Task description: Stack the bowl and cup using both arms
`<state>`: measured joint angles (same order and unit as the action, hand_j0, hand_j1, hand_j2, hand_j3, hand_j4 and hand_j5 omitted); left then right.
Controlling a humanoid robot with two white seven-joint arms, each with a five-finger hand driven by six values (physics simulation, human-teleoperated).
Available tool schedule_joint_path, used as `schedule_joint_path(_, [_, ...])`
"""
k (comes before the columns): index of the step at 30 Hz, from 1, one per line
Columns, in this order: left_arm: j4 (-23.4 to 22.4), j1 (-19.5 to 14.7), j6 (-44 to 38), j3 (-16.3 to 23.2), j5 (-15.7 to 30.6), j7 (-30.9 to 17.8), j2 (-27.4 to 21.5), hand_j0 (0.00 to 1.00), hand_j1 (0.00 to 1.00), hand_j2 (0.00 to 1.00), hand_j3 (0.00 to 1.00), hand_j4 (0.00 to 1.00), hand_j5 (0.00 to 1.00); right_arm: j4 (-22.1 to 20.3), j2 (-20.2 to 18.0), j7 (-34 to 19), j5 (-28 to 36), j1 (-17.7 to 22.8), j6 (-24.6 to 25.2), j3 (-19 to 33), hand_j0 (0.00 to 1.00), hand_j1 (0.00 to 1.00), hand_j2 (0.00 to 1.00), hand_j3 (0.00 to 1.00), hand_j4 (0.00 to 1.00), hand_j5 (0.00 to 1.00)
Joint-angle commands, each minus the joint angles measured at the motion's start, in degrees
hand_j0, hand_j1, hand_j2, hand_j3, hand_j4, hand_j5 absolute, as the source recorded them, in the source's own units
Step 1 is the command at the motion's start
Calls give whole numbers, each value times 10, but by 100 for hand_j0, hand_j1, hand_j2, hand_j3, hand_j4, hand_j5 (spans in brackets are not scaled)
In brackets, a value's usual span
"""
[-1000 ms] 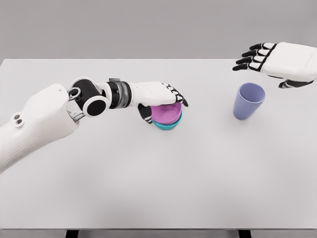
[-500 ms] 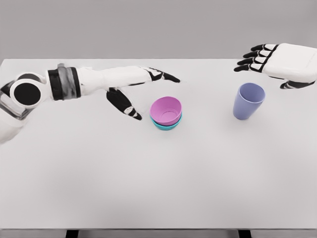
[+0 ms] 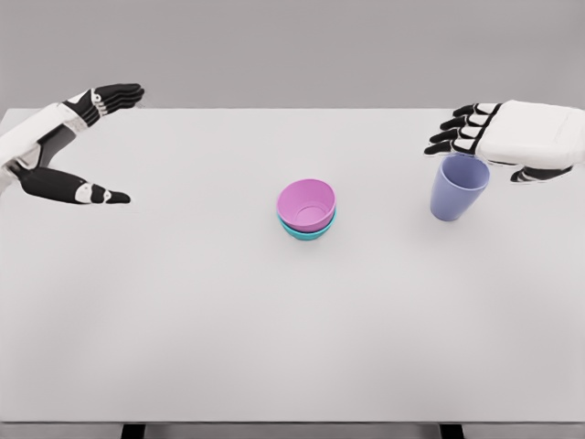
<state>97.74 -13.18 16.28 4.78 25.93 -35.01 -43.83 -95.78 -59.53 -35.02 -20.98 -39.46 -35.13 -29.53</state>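
A pink bowl (image 3: 307, 202) sits nested in a teal bowl (image 3: 306, 231) near the middle of the white table (image 3: 183, 311). A lavender cup (image 3: 456, 187) stands upright at the right. My right hand (image 3: 475, 137) hovers just above the cup's rim, palm down, fingers spread, holding nothing. Far off at the left edge, my left hand (image 3: 96, 137) is open, thumb and fingers wide apart, well away from the bowls.
My left hand let go of the pink bowl on the teal one and drew back to the far left. My right hand came down and slightly left toward the cup.
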Motion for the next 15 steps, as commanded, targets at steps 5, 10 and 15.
schedule_joint_path(5, [-9,4,2,-23,-116,0,2,100,100,100,100,100,100,83,48,0,-38,-20,1,-20,100,100,100,100,100,100])
schedule_joint_path(10, [-10,10,2,-23,-117,0,2,100,100,100,100,100,100,145,81,0,-45,-56,1,-71,100,100,100,100,100,100])
schedule_joint_path(15, [-10,12,1,-23,-117,0,3,100,100,100,100,100,100,196,99,0,-45,-76,1,-110,100,100,100,100,100,100])
